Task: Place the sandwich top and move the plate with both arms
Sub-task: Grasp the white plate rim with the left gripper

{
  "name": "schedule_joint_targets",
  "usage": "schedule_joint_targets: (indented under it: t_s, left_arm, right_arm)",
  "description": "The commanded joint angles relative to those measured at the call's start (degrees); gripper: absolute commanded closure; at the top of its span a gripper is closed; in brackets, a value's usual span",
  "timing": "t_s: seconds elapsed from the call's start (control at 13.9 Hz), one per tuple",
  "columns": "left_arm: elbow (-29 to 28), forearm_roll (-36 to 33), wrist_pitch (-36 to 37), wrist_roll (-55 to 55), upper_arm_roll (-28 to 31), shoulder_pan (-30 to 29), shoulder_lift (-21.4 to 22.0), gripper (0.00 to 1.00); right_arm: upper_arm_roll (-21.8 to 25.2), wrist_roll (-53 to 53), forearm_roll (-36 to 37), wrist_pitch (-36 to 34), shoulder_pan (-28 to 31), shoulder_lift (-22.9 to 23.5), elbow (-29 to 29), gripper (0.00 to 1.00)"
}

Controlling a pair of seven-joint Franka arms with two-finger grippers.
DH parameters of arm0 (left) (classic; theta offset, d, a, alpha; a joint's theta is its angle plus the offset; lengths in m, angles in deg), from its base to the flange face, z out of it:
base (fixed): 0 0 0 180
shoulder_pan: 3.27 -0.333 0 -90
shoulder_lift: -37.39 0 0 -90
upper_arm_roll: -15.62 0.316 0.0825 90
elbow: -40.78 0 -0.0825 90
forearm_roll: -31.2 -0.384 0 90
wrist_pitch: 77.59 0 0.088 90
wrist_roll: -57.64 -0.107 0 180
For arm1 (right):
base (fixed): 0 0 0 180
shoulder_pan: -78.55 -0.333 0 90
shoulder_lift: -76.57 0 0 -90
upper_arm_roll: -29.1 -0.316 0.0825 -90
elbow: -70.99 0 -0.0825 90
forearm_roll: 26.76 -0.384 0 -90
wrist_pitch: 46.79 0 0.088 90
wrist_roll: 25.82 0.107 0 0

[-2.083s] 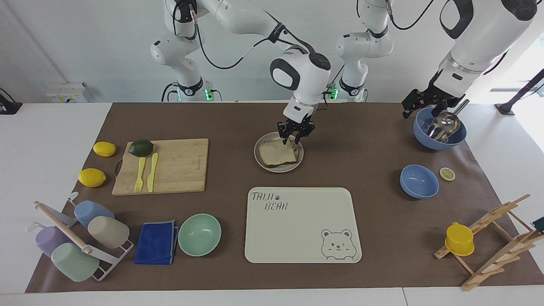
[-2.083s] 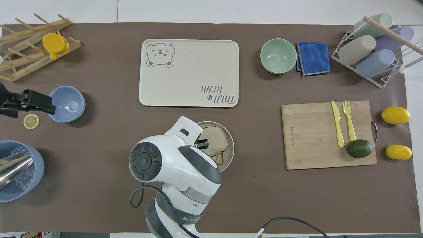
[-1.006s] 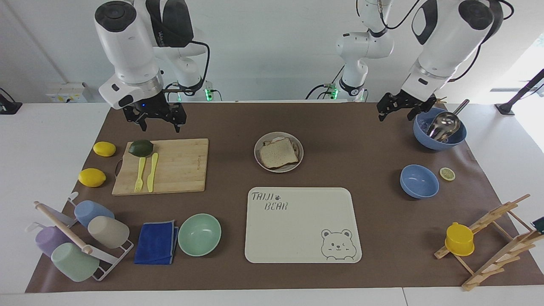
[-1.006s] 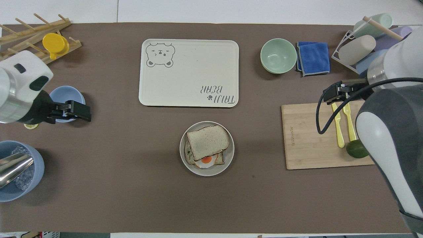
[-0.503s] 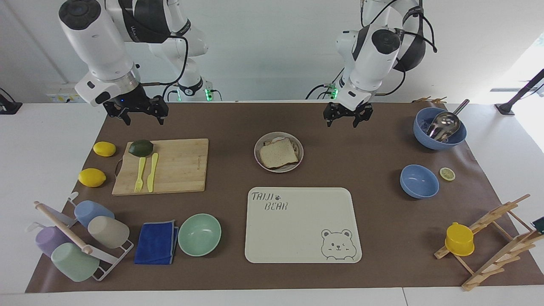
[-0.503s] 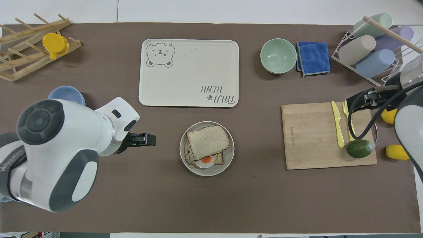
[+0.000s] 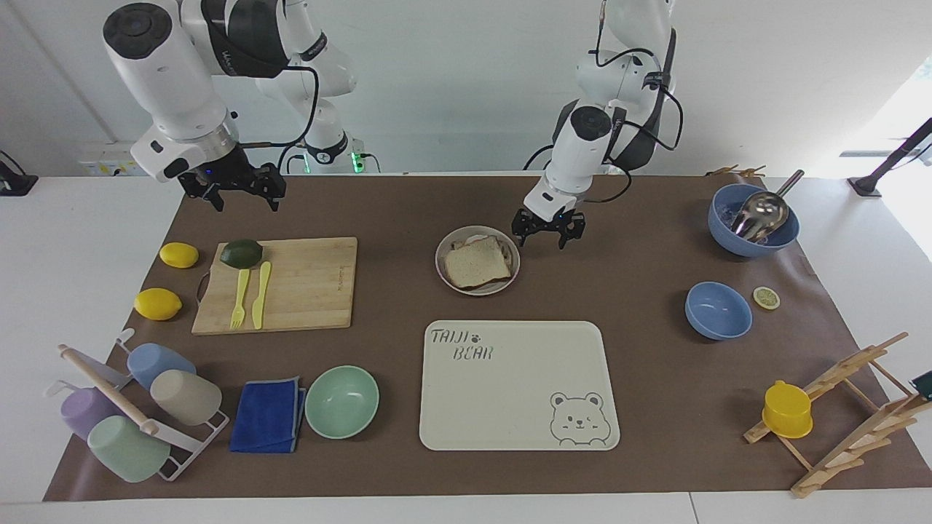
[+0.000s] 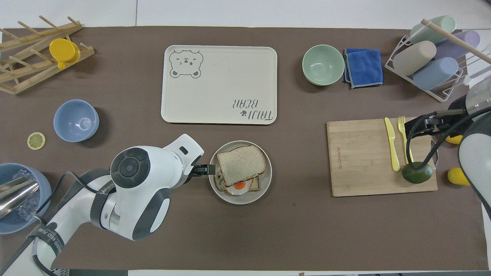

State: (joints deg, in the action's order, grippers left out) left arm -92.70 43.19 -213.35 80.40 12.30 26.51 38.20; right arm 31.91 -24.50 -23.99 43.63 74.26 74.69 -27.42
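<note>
The sandwich top [image 7: 477, 263] [image 8: 241, 165] lies flat on the stack in the plate [image 7: 441, 255] [image 8: 245, 198], a little askew. A fried egg [image 8: 240, 185] peeks out under its robot-side edge. My left gripper [image 7: 547, 236] [image 8: 207, 169] is open and low, right beside the plate's rim toward the left arm's end of the table. Whether it touches the rim I cannot tell. My right gripper [image 7: 237, 198] [image 8: 414, 124] hangs open and empty over the cutting board [image 7: 306, 287] [image 8: 364, 161], near the avocado [image 7: 241, 253] [image 8: 417, 172].
The cream bear tray [image 7: 518, 407] lies farther from the robots than the plate. A mint bowl [image 7: 341, 402] and a blue cloth [image 7: 268, 416] sit beside it. Two blue bowls [image 7: 718, 311] [image 7: 753, 218] stand toward the left arm's end. Yellow cutlery [image 7: 251, 295] rests on the board.
The right gripper let go of the bread on the plate and withdrew to over the cutting board. The left gripper swung in from the blue bowls and came down beside the plate.
</note>
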Motion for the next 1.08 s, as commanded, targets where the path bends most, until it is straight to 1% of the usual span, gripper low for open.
schedule_joint_targets:
  t_s: [0.0,0.14,0.29,0.43,0.5,0.72,0.79,1.01]
  left_arm:
    - [-1.7,5.1,-4.5,-0.2,0.8,0.5,-0.7,0.01]
    - [-1.7,5.1,-6.5,-0.2,0.7,0.7,-3.4,0.03]
    - [-1.7,5.3,-6.9,-0.3,0.6,0.7,-4.1,0.11]
    - [-1.6,8.5,-6.9,-0.9,0.6,0.8,-4.1,0.23]
    - [-1.7,10.7,-6.9,-2.7,0.6,1.9,-4.2,0.27]
    - [-1.7,10.8,-6.9,-2.8,0.6,2.0,-4.4,0.31]
    - [-1.7,10.8,-6.9,-2.9,0.6,2.1,-4.8,0.34]
    - [-1.6,10.8,-7.2,-2.9,0.6,2.8,-5.9,0.55]
  right_arm:
    - [0.6,-0.7,-1.3,1.5,0.8,-0.8,-0.8,0.0]
    - [0.4,-2.5,-1.3,1.0,1.6,-0.9,-1.0,0.0]
    - [0.2,-2.4,-1.3,1.4,3.1,-0.9,-1.0,0.0]
    - [0.1,-2.7,-1.5,1.3,4.5,-1.0,-1.3,0.0]
    - [0.4,-3.4,-1.6,1.2,4.2,-0.9,-0.8,0.0]
    - [0.3,-3.9,-1.6,1.2,3.9,-0.9,-0.2,0.0]
    - [0.3,-4.0,-1.7,1.3,4.4,-0.9,-0.3,0.0]
    - [0.2,-4.0,-2.6,1.8,4.4,-0.9,-0.1,0.0]
